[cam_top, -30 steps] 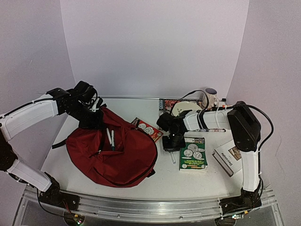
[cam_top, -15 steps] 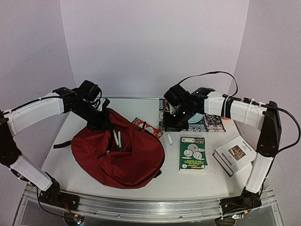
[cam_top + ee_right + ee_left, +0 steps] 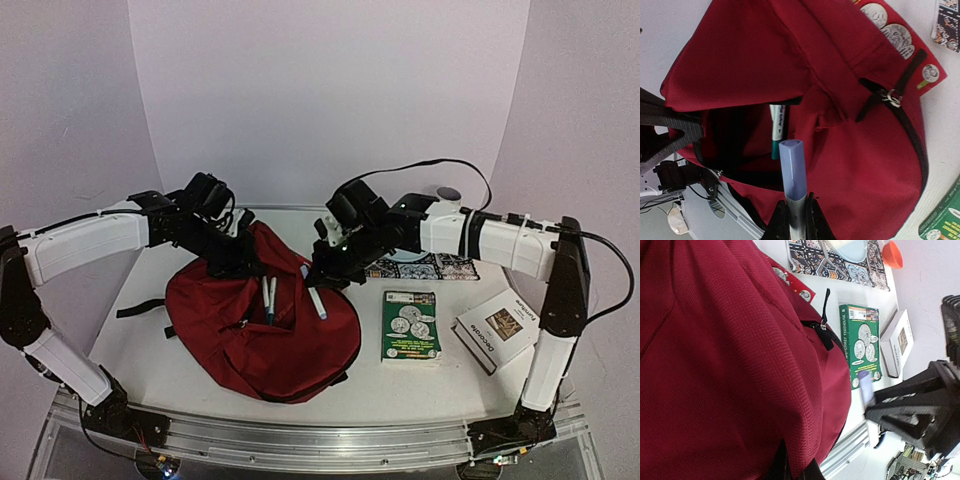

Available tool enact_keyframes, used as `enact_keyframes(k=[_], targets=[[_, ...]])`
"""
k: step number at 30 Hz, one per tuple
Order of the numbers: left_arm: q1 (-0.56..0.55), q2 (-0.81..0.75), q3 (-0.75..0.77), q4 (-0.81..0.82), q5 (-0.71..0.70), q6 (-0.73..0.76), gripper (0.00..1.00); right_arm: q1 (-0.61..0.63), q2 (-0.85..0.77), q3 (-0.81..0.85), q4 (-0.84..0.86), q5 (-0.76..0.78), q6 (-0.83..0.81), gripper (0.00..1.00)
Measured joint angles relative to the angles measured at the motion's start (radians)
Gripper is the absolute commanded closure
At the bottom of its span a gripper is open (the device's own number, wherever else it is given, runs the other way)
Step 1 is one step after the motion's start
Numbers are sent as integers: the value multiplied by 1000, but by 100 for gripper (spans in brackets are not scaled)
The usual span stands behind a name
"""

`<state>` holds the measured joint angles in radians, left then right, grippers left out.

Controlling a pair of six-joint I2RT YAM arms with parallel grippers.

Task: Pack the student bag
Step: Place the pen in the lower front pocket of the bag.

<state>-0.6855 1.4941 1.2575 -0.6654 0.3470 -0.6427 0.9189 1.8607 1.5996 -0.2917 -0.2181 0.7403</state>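
Note:
The student bag point(image 3: 275, 335), dark red with a black zipper, lies left of centre with its mouth held open. My left gripper point(image 3: 236, 262) is shut on the bag's upper edge; in the left wrist view red fabric point(image 3: 740, 365) fills much of the frame and the fingers point(image 3: 812, 472) pinch a fold of it. My right gripper point(image 3: 320, 282) hangs over the bag's opening, shut on a marker point(image 3: 792, 170) with a purple cap. The marker point(image 3: 315, 300) points down toward the red lining point(image 3: 735, 145). Two pens point(image 3: 268, 297) sit inside the bag, one with a teal end point(image 3: 776, 127).
A green book point(image 3: 411, 325) lies right of the bag, with a white book point(image 3: 497, 330) further right. A patterned mat point(image 3: 430, 265) and a mug point(image 3: 448, 194) lie at the back. A red booklet point(image 3: 895, 30) pokes out from behind the bag.
My right arm lifted the marker off the table and swung it left over the bag's mouth. My left gripper shifted right, dragging the bag's edge with it.

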Motion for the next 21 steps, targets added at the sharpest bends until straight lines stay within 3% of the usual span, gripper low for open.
enact_keyframes(k=[11,21], targets=[[-14,26,0,67,1,-39,100,37,119,0,157,-134,84,100],[-29,27,-9,90,2,-40,100,42,163,-1,300,-32,231,100]])
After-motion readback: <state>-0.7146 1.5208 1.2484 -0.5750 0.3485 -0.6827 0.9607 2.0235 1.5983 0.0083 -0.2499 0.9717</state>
